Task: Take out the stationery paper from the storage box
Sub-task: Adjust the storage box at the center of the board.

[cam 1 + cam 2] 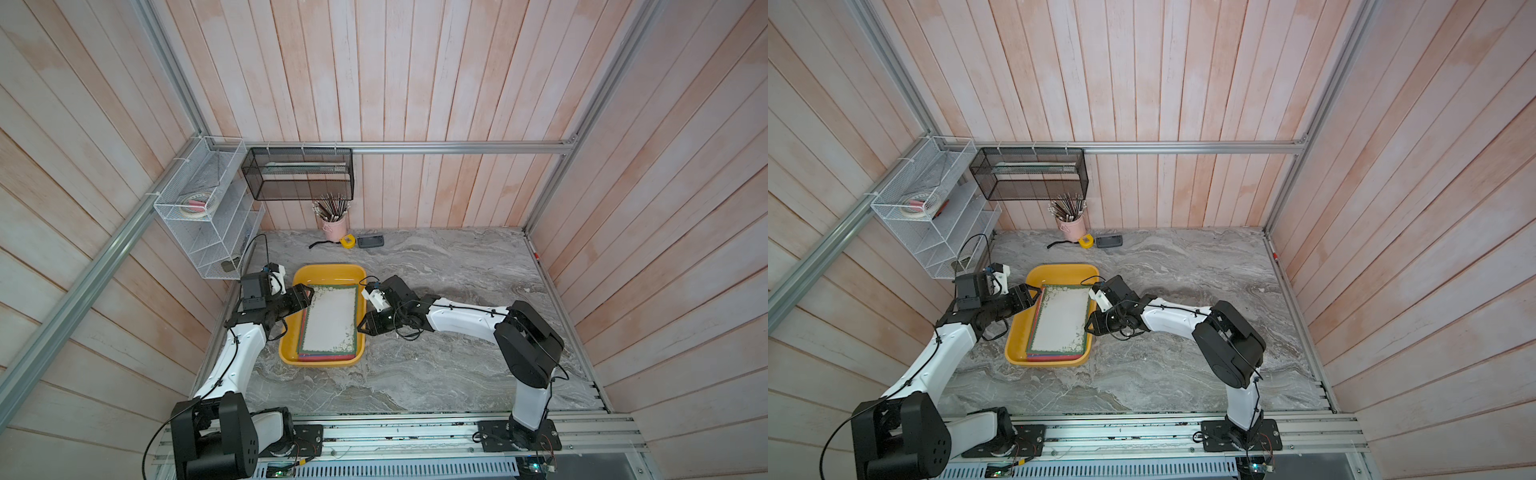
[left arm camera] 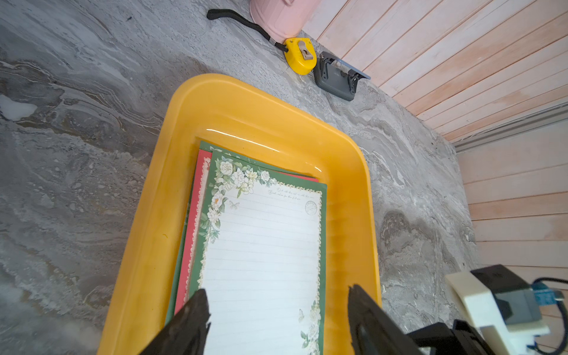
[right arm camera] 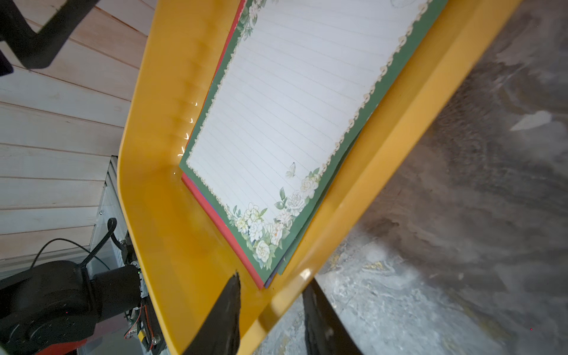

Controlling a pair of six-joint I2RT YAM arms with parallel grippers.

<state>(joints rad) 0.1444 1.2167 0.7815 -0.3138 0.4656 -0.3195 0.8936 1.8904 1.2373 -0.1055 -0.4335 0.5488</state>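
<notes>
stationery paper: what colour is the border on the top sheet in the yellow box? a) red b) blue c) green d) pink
c, the top sheet of the stationery paper shows a green border with white flowers; red only peeks out from beneath it in the storage box

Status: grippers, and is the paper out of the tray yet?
Left gripper open over the paper. Right gripper straddling the wall of the tray, grip unclear. Paper not yet out. Nothing lying on it.
</notes>
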